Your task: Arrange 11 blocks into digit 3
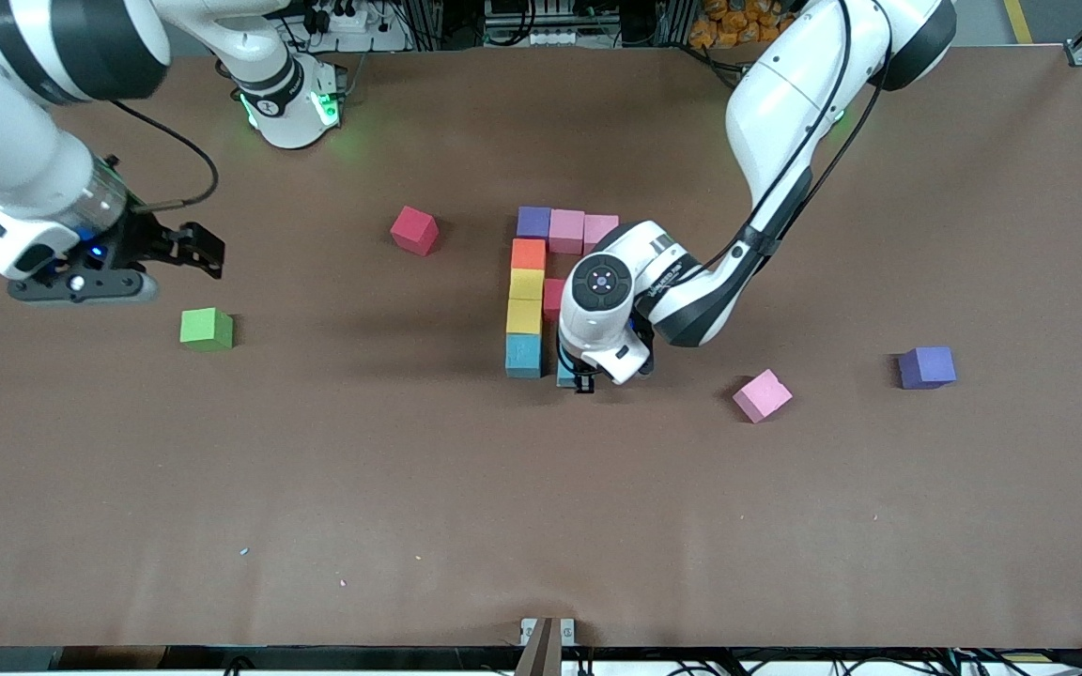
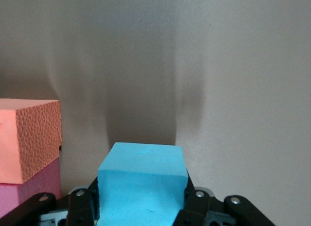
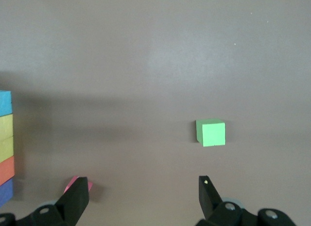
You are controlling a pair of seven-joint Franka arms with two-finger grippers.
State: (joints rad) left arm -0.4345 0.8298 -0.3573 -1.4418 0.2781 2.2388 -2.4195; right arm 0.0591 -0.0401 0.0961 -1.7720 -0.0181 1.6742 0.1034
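1. You have the brown worktop (image 1: 541, 526) filling nearly the whole front frame.
2. Your left arm reaches down from the upper right of the frame to the centre. Its left pincer (image 2: 141, 209) is closed on a light blue cube (image 2: 142, 184), low at the worktop beside the blue cube (image 1: 523, 355).
3. Your right arm is moving at the upper left of the frame. Its right pincer (image 3: 143, 199) hangs with fingers spread wide and nothing between them, above the green cube (image 1: 207, 330).
4. The partly built digit 3 (image 1: 541, 291) sits at centre frame: a column of blue, two yellow and orange cubes, topped by a row of purple and two pink.
5. Loose cubes: a red cube (image 1: 414, 230) up and left of the figure, a pink cube (image 1: 762, 395) and a purple cube (image 1: 926, 367) at right.
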